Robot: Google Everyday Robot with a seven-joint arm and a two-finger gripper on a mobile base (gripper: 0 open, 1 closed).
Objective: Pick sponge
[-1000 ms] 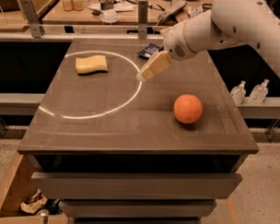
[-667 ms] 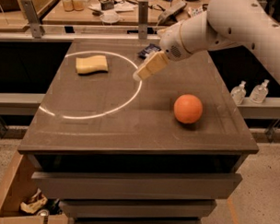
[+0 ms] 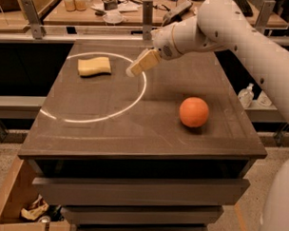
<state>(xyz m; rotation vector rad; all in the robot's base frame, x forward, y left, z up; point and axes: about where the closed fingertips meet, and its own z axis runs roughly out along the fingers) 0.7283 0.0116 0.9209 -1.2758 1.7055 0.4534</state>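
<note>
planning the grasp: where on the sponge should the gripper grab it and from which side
Probably across the narrow waist of the sponge, closing on its two pinched-in long sides and coming straight down from above: it lies flat on the table with nothing touching it. The gripper hangs close beside it.

The arm (image 3: 260, 59) of the end effector (image 3: 138, 66) near the sponge (image 3: 94, 66) is cropped.

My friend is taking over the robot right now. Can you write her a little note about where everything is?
Gripper: above the table, close beside the sponge, not touching it, holding nothing.
Sponge: flat on the table, far left as the camera sees it.
Ball: on the table's right side, not needed.
Done: nothing picked yet.
Left: reach the sponge, grip it, lift.
</note>
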